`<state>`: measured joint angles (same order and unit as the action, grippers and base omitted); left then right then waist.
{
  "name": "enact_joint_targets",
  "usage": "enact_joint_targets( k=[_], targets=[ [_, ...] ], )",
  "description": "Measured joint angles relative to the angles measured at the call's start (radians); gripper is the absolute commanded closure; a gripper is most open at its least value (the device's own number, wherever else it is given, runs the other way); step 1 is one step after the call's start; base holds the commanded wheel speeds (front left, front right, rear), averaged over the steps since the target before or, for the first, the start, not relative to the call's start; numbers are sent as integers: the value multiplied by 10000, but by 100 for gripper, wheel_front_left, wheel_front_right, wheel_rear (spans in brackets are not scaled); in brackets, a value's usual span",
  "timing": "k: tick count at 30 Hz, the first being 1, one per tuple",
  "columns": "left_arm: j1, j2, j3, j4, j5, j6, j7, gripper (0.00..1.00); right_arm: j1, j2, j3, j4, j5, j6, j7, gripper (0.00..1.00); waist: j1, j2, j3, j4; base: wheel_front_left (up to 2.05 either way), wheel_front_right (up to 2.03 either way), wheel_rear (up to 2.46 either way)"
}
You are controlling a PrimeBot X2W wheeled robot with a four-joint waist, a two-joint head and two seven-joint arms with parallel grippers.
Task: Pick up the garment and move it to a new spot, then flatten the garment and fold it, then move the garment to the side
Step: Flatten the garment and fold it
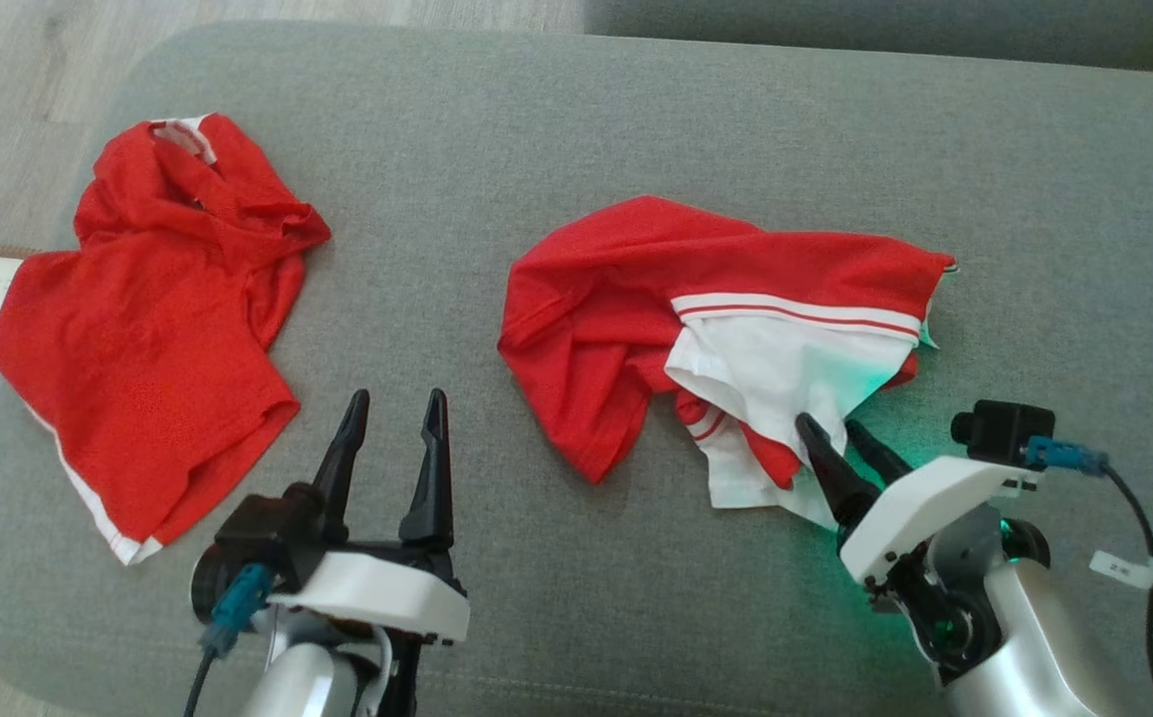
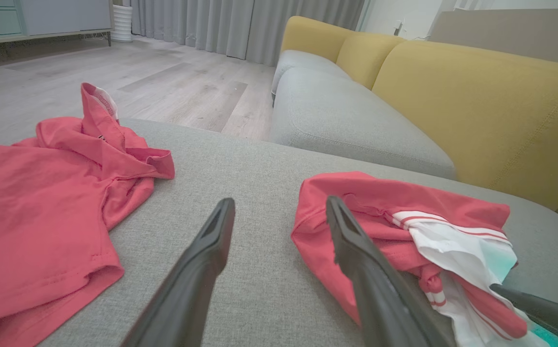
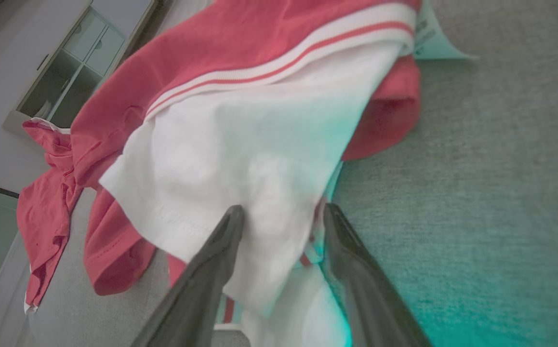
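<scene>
Reaching up from the lower right corner of the head view, the pale right forearm slants up and to the left. The right tool (image 1: 828,423) at its end dips onto the near edge of the crumpled red-and-white jersey garment (image 1: 626,289), which lies right of centre on the broad grey upholstered ottoman (image 1: 576,119). The garment's long axis runs side to side, red bulk to the left and striped white hem to the right, so nearly all of it lies ahead of this tool and off to its left. Seen along the wrist, the tool's fingers (image 3: 214,260) stand partly apart astride a fold of the white panel; I'd judge they are not pinching it yet. The right arm is plainly the nearer one. The left tool (image 1: 397,396) hovers wide open and empty over bare upholstery, fingers pointing away from the robot, between this garment and a second, plain red garment (image 1: 158,329) further left.
</scene>
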<state>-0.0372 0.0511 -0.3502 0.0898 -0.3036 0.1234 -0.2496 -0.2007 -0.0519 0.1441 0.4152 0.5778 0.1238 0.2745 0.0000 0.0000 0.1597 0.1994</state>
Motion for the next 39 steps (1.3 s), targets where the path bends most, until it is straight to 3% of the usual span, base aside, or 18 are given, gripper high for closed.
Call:
enact_joint_targets(
  k=[4, 7, 9, 10, 18, 26, 32, 39],
  targets=[
    [-6, 0, 2, 0, 0, 0, 0, 0, -115, 0, -71, 63, -25, 0, 111, 9, 0, 0, 9, -54, 0, 0, 0],
    [-61, 0, 4, 0, 0, -2, 0, 0, -130, 0, -140, 63, -75, 0, 127, 19, 0, 0, 37, -85, 0, 0, 0],
    [-104, 0, 2, 0, -2, -4, 0, 0, -130, -2, -159, 65, -71, 0, 196, 34, 0, 0, 56, -96, 0, 0, 0],
    [-103, 0, 0, 0, -2, -4, 0, 0, -130, -2, -157, 67, -69, 0, 207, 47, 0, 0, 65, -97, 0, 0, 0],
    [-102, 0, -12, 2, -2, -6, 0, 0, -130, -2, -102, 113, 33, 0, 222, 100, 0, 0, 87, -41, 0, 0, 0],
    [-102, 0, -2, 4, -2, -4, 0, 0, -135, -2, 21, -21, 121, 0, 211, 100, 0, 0, 63, -58, 0, 0, 0],
    [-102, 0, 0, 4, -2, -4, 0, 0, -219, -2, 31, -991, 219, 0, 194, 100, 0, 0, -12, -82, 0, 0, 0],
    [-109, 0, -113, 15, -105, -13, 0, 0, -1666, -4, -336, -2098, -42, 0, 907, 100, 0, 0, 5, 52, 0, 0, 0]
  ],
)
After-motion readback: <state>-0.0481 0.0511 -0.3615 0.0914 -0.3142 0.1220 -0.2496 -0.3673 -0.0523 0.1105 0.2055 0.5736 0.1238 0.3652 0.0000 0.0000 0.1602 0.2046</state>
